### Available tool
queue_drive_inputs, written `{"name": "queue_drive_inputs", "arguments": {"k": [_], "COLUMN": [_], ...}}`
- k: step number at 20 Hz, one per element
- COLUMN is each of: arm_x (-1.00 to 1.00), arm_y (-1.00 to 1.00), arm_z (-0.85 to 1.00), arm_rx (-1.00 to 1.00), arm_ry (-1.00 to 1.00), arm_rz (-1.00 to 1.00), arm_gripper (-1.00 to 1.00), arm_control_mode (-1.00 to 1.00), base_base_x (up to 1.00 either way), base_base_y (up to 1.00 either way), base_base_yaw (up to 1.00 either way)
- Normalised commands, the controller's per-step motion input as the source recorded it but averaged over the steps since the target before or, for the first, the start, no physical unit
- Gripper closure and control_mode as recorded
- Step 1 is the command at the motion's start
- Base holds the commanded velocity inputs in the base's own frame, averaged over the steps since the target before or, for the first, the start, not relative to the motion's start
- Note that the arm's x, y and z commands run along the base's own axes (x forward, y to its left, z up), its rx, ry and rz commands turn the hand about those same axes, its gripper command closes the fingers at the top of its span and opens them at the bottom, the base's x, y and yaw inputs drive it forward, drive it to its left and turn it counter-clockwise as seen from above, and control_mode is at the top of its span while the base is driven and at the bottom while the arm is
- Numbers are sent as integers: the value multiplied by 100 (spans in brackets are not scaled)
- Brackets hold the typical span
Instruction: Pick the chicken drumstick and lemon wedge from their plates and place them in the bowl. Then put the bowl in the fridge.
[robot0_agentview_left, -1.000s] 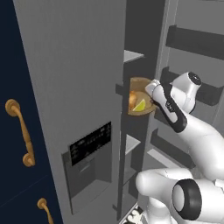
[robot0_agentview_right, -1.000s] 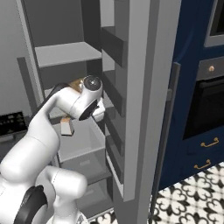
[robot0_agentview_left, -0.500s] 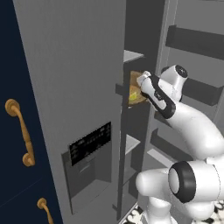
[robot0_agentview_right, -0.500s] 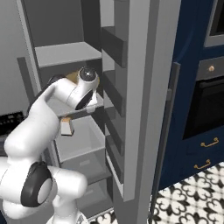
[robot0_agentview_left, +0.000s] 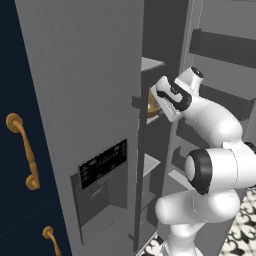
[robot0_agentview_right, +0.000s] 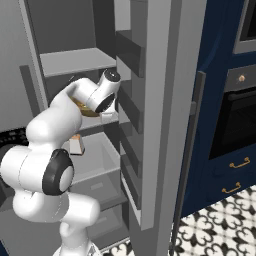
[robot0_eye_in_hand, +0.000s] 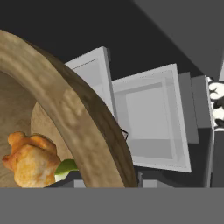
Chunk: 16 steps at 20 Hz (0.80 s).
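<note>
The arm reaches into the open fridge (robot0_agentview_left: 90, 100) and carries the bowl (robot0_eye_in_hand: 74, 113) at the height of a middle shelf (robot0_agentview_right: 75, 60). In the left base view the bowl (robot0_agentview_left: 152, 102) shows as a brown sliver past the door edge, at 9 o'clock of the gripper (robot0_agentview_left: 162, 102). In the hand view the thick wooden rim runs from 10 o'clock to 6 o'clock, with the chicken drumstick (robot0_eye_in_hand: 28, 159) low inside it and the lemon wedge (robot0_eye_in_hand: 65, 168) just right of the drumstick. The pincer pinches the bowl rim, judging by the rim lying right at the hand; the fingertips themselves are hidden. Risks from here: the bowl hangs from one side of its rim, so any tilt or jolt against a shelf edge may spill the food. An early release, before the base rests flat on the shelf, may drop the bowl onto the drawers (robot0_eye_in_hand: 153, 122) below
</note>
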Motion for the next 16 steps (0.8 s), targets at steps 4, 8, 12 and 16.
{"name": "queue_drive_inputs", "arguments": {"k": [4,8,12,16], "arm_x": [23,76,77,72], "arm_y": [3,18,39,38], "arm_z": [-50,-9,-30,-51], "arm_rx": [0,0,0,0], "arm_ry": [3,0,2,12], "arm_rz": [0,-3,-3,-1], "arm_gripper": [100,100,100,100], "arm_control_mode": [-100,-100,-100,-100], "base_base_x": [0,0,0,0], "base_base_y": [0,0,0,0], "base_base_yaw": [0,0,0,0]}}
